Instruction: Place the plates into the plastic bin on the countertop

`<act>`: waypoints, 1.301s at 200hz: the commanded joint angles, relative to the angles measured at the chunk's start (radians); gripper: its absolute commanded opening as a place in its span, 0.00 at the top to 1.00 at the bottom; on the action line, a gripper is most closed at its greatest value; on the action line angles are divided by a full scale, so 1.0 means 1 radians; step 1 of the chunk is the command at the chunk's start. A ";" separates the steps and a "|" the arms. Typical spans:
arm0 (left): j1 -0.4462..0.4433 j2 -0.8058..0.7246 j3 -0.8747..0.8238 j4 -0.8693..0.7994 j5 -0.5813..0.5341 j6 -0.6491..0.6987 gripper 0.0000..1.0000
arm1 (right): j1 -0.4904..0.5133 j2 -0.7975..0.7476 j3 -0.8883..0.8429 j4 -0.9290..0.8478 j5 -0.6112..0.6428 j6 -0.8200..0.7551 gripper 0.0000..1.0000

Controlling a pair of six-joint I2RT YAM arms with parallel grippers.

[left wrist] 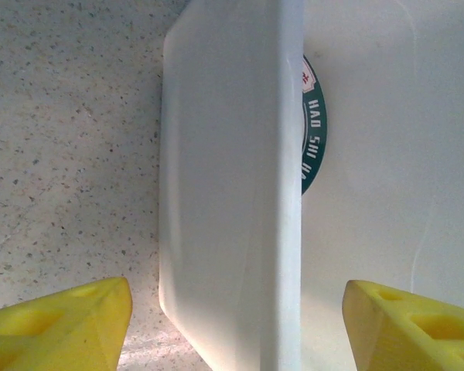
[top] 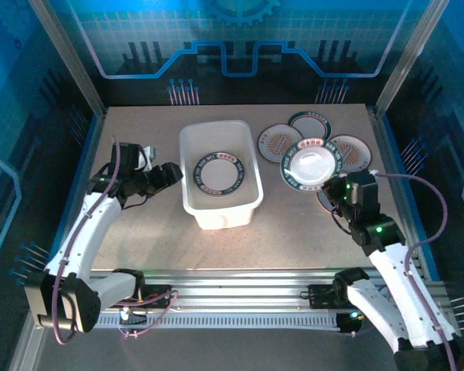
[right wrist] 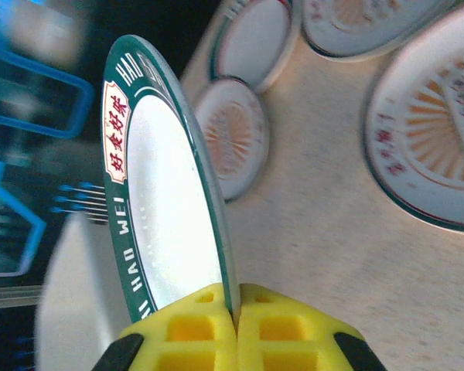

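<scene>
The bin (top: pixel 223 210) sits mid-countertop (top: pixel 139 232), its long side running away from the arms. One green-rimmed plate (top: pixel 220 171) lies flat on its floor. The left wrist view catches a slice of that plate (left wrist: pixel 313 131) past the bin's wall (left wrist: pixel 224 193).

The left gripper (top: pixel 172 173) hovers just left of the bin, close by its left rim, jaws wide and holding nothing. From its wrist camera the yellow fingers (left wrist: pixel 66 325) stand either side of the bin's wall — one over bare countertop (left wrist: pixel 62 116), the other toward the bin's inside. Neither touches the plastic, as far as can be seen.

Right of the bin, the right gripper (top: pixel 336 188) is clamped on the edge of the held plate (top: pixel 311 164), also green-rimmed. In its wrist view the fingers (right wrist: pixel 193 328) press together on the rim, and the held plate (right wrist: pixel 166 209) stands tipped up off the countertop.

More loose plates lie flat to the right of the bin:
- An orange-centred one (top: pixel 279 141) lies just beside the bin's far right corner.
- A green-rimmed one (top: pixel 309 124) lies further right and back.
- Another orange-centred one (top: pixel 349 151) lies furthest right.

In the overhead view the held plate overlaps all three — whether it touches any of them cannot be told.
</scene>
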 commanded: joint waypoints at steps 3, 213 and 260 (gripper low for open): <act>0.009 -0.024 -0.035 0.022 0.089 0.009 0.27 | 0.092 0.057 0.129 0.027 0.108 0.020 1.00; -0.211 -0.020 -0.096 0.210 0.169 -0.138 0.26 | 0.609 0.609 0.496 0.148 0.445 0.297 1.00; -0.166 -0.131 -0.034 0.069 -0.031 -0.048 0.25 | 0.613 0.638 0.487 0.192 0.380 0.349 1.00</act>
